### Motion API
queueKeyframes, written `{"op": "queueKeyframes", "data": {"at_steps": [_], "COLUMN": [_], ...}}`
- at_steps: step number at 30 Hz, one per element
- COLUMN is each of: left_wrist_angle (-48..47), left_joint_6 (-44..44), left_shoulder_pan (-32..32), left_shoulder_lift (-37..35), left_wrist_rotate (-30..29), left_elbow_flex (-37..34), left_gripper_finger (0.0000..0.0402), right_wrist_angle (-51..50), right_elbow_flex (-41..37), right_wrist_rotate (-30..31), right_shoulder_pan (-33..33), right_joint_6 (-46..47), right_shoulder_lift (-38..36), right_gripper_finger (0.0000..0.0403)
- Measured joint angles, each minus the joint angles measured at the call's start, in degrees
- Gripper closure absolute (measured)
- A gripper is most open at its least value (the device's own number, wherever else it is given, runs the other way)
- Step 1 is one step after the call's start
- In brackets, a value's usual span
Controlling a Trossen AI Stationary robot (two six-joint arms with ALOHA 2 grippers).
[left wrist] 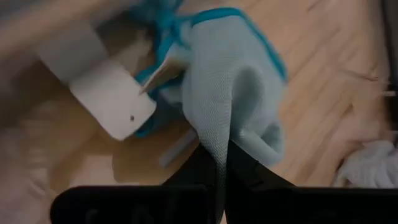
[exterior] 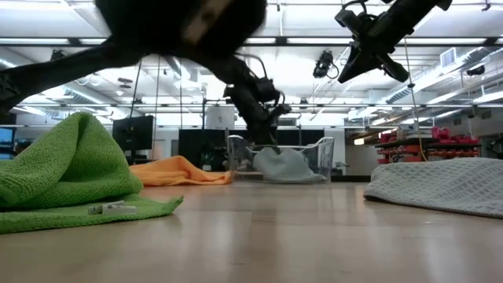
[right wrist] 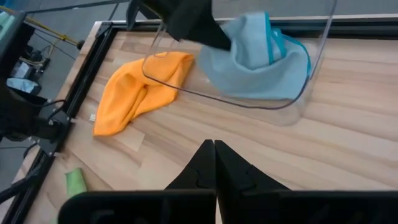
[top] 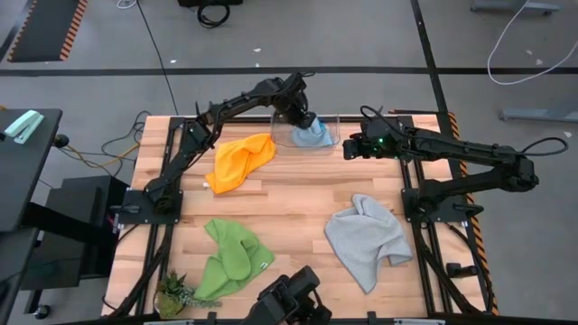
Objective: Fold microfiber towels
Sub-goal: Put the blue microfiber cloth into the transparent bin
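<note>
Over the clear bin (top: 318, 135), left tool (top: 307, 122) pinches light blue towel (top: 313, 137); we'd say it may snag the rim. Right tool (top: 348, 150) is closed, empty.

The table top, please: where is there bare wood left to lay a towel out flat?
The widest bare wood lies mid-table, bordered by the orange towel, green towel and grey towel. The far edge is crowded: the left gripper pinches the blue towel in the clear bin, the right gripper beside it.
</note>
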Motion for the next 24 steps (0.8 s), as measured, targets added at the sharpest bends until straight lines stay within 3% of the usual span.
{"op": "queueKeyframes", "data": {"at_steps": [10,19,24], "left_wrist_angle": [-10.49,-14.30,-14.39], "left_joint_6": [5.11,6.08,6.09], "left_shoulder_pan": [1.52,0.23,-0.38], "left_shoulder_lift": [-3.06,-3.13,-3.21], "left_wrist_rotate": [-13.39,-16.11,-21.77], "left_elbow_flex": [0.02,0.02,0.02], "left_gripper_finger": [0.0392,0.0392,0.0381], "right_wrist_angle": [-0.05,-0.08,-0.10], "right_elbow_flex": [0.00,-0.02,-0.02], "right_wrist_rotate": [0.49,0.50,0.48], "right_shoulder_pan": [-0.01,-0.01,-0.01], "right_joint_6": [-1.72,-2.58,-3.00], "right_shoulder_lift": [0.02,0.02,0.02], "right_gripper_finger": [0.0402,0.0402,0.0402]}}
